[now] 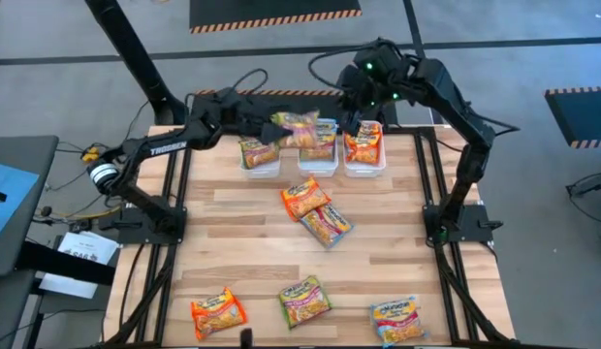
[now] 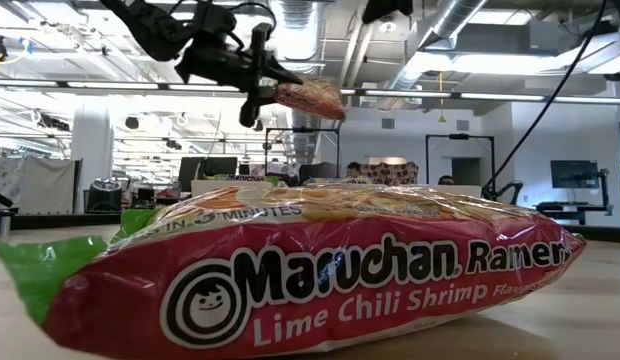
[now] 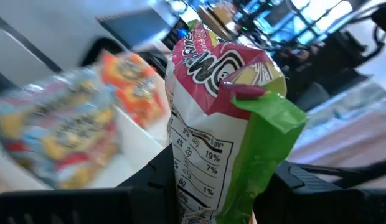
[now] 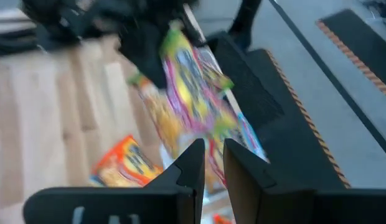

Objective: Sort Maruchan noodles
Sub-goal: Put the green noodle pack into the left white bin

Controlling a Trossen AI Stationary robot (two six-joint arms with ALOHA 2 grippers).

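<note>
My left gripper [image 1: 279,123] is shut on a green-edged Maruchan noodle packet [image 1: 297,127] and holds it in the air over the far row of three white bins [image 1: 318,167]. The left bin holds a packet [image 1: 257,152], the right bin orange packets [image 1: 363,143]. My right gripper [image 4: 211,155] hovers above the right bin, its fingers a narrow gap apart with nothing between them. Loose packets lie flat on the table: orange [image 1: 305,197] and blue-edged [image 1: 327,225] at mid-table, and orange [image 1: 218,312], green [image 1: 305,299] and blue [image 1: 397,320] near the front edge. My left gripper pinches one short end of the packet [image 3: 202,196] between its two fingers [image 3: 149,186]. It comes nearly level from the table's left side. The packet [image 2: 310,98] sticks out ahead of the fingers, lifted clear of bins and table, its green edge crumpled at the free end [image 3: 268,115].
In the low view a Lime Chili Shrimp packet [image 2: 310,270] lies close in front and hides most of the table. The two arms stand close together over the bins. Bare wood [image 1: 233,252] lies between the mid-table packets and the front row.
</note>
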